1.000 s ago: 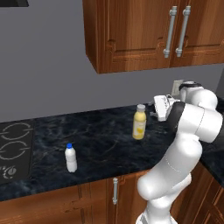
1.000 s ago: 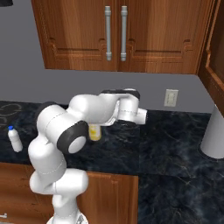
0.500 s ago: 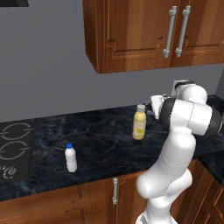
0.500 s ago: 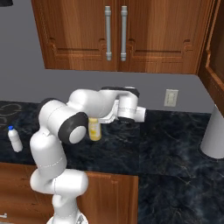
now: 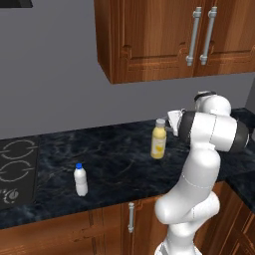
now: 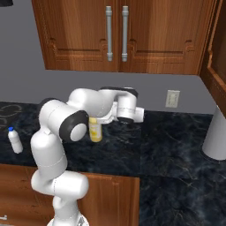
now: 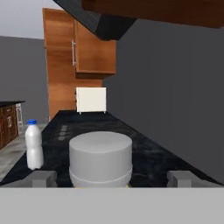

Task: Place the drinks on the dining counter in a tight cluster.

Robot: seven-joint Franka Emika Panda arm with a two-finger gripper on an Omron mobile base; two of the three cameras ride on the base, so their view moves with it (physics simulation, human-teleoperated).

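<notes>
The yellow plastic juice bottle with the whitish round cap is seen standing upright on the black marble-veined bench, back near the grey wall. The two-finger tool is pointed along the bench at cap height, and the cap sits left of centre between the two small fingertips, close in front. So the bottle lies ahead of the tool, its long axis vertical, crossing the approach. The tool is spread wide with nothing held; no contact with the cap can be made out. Probably only a short push forward and slightly down is needed before closing. The small white blue-capped bottle is parked well apart, toward the cooktop.
</notes>
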